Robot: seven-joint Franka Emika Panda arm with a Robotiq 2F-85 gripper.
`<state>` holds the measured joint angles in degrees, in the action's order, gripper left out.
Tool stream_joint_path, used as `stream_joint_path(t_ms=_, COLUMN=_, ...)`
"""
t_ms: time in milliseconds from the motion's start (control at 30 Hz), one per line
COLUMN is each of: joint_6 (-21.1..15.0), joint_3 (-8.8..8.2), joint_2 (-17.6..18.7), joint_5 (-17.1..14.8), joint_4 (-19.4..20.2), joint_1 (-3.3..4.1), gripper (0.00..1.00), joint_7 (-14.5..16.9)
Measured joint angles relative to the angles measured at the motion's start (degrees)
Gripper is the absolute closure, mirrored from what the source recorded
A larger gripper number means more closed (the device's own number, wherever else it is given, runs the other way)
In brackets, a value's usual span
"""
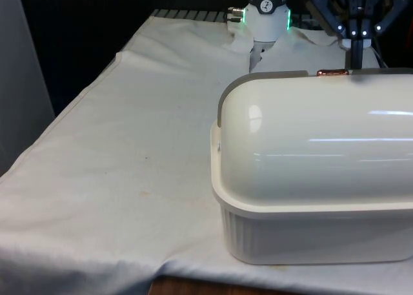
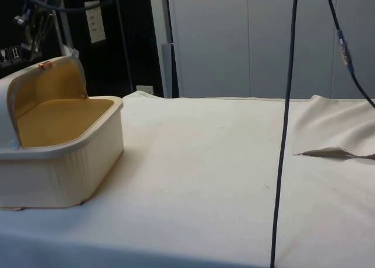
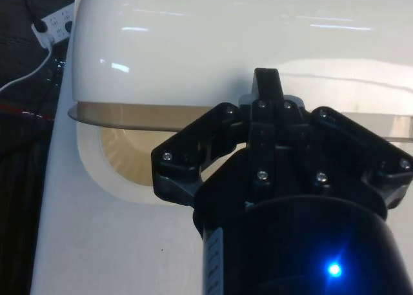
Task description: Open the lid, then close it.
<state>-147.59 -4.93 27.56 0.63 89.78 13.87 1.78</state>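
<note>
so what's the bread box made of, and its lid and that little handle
Bread box: matte cream, ribbed walls, probably moulded plastic, possibly enamelled metal. Its inside looks tan, maybe wood or bamboo.
Lid: glossy cream, sharp light streaks suggest smooth plastic or lacquered metal.
Handle: small, shiny copper-coloured, likely metal.

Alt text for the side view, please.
A cream bread box stands on a white tablecloth, its rounded lid rolled back to show a tan inside. A black cable hangs in front.
</note>
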Motion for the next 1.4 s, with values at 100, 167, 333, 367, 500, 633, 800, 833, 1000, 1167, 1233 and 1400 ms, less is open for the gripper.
stream_joint_path(t_ms=100, joint_6=0.11, joint_3=0.00, joint_2=0.23, joint_5=0.00, joint_4=0.00, joint_1=0.00, gripper=1.00, joint_7=0.00)
stream_joint_path(t_ms=167, joint_6=0.17, joint_3=0.00, joint_2=0.29, joint_5=0.00, joint_4=0.06, joint_1=0.00, gripper=1.00, joint_7=0.00)
stream_joint_path(t_ms=333, joint_6=0.40, joint_3=0.00, joint_2=0.29, joint_5=0.00, joint_4=0.23, joint_1=-0.06, gripper=1.00, joint_7=0.00)
stream_joint_path(t_ms=367, joint_6=0.46, joint_3=0.00, joint_2=0.29, joint_5=0.00, joint_4=0.29, joint_1=-0.06, gripper=1.00, joint_7=0.00)
stream_joint_path(t_ms=500, joint_6=1.15, joint_3=0.00, joint_2=0.29, joint_5=0.00, joint_4=0.29, joint_1=-0.06, gripper=1.00, joint_7=0.00)
stream_joint_path(t_ms=633, joint_6=1.60, joint_3=0.00, joint_2=0.23, joint_5=0.00, joint_4=0.29, joint_1=0.00, gripper=1.00, joint_7=0.00)
stream_joint_path(t_ms=800, joint_6=3.04, joint_3=0.00, joint_2=0.00, joint_5=0.00, joint_4=0.29, joint_1=0.00, gripper=1.00, joint_7=0.00)
stream_joint_path(t_ms=833, joint_6=3.27, joint_3=0.00, joint_2=-0.06, joint_5=0.00, joint_4=0.29, joint_1=0.00, gripper=1.00, joint_7=0.00)
stream_joint_path(t_ms=1000, joint_6=4.81, joint_3=0.00, joint_2=-0.34, joint_5=0.00, joint_4=0.29, joint_1=0.00, gripper=1.00, joint_7=0.00)
stream_joint_path(t_ms=1167, joint_6=5.90, joint_3=0.00, joint_2=-0.46, joint_5=0.00, joint_4=0.34, joint_1=0.00, gripper=1.00, joint_7=0.00)
stream_joint_path(t_ms=1233, joint_6=6.42, joint_3=0.00, joint_2=-0.57, joint_5=0.00, joint_4=0.34, joint_1=0.00, gripper=1.00, joint_7=0.00)
stream_joint_path(t_ms=1400, joint_6=8.14, joint_3=0.06, joint_2=-0.86, joint_5=0.00, joint_4=0.40, joint_1=0.00, gripper=1.00, joint_7=0.00)
